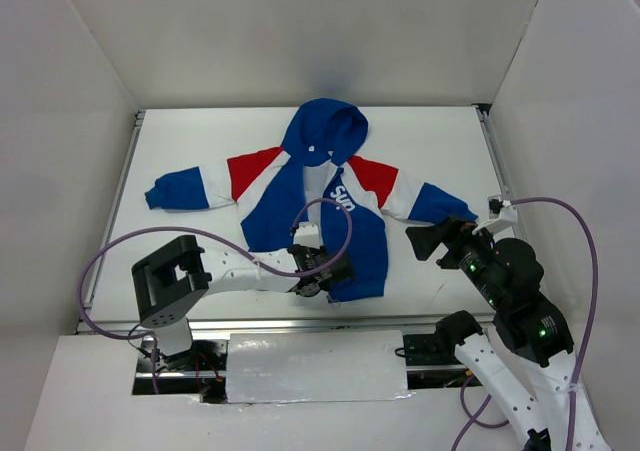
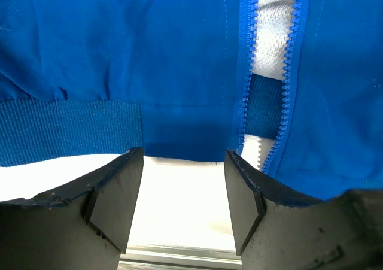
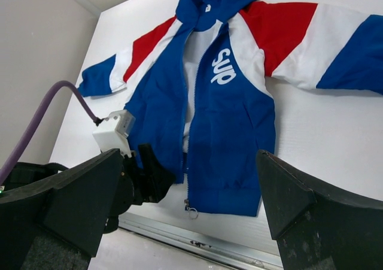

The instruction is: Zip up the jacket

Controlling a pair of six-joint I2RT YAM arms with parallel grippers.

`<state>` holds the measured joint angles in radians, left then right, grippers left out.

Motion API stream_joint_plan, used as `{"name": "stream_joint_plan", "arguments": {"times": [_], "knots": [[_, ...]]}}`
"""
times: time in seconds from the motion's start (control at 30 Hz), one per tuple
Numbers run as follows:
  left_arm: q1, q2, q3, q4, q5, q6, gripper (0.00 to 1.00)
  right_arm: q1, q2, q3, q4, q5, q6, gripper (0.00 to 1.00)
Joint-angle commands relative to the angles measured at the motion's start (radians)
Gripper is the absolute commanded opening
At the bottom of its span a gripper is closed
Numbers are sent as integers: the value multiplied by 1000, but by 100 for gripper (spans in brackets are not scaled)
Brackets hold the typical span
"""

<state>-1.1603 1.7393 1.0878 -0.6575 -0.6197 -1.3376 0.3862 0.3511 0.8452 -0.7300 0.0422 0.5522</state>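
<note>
The jacket lies flat on the white table, hood at the far side, with a royal blue body, red and white shoulder bands and white "sup" lettering. Its front is open and white lining shows between the zipper rows. In the right wrist view the slider with a ring pull sits at the hem of the jacket. My left gripper is open and empty, low at the left panel's ribbed hem, with bare table between its fingers. My right gripper is open and empty, raised to the right of the jacket.
The table's metal front rail runs just below the hem. White walls enclose the table on three sides. The left arm's purple cable loops over the jacket's lower front. The left gripper also shows in the right wrist view.
</note>
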Motion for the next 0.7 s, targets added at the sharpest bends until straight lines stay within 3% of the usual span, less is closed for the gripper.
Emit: {"name": "stream_joint_plan", "arguments": {"times": [0.0,0.67], "knots": [[-2,-4,20,-21,-31,-3,68,6,-3,-5,18,-4,-21,100],[8,17,-22,61,-20,17,65,6,-9,-9,23,-24,-28,100]]}}
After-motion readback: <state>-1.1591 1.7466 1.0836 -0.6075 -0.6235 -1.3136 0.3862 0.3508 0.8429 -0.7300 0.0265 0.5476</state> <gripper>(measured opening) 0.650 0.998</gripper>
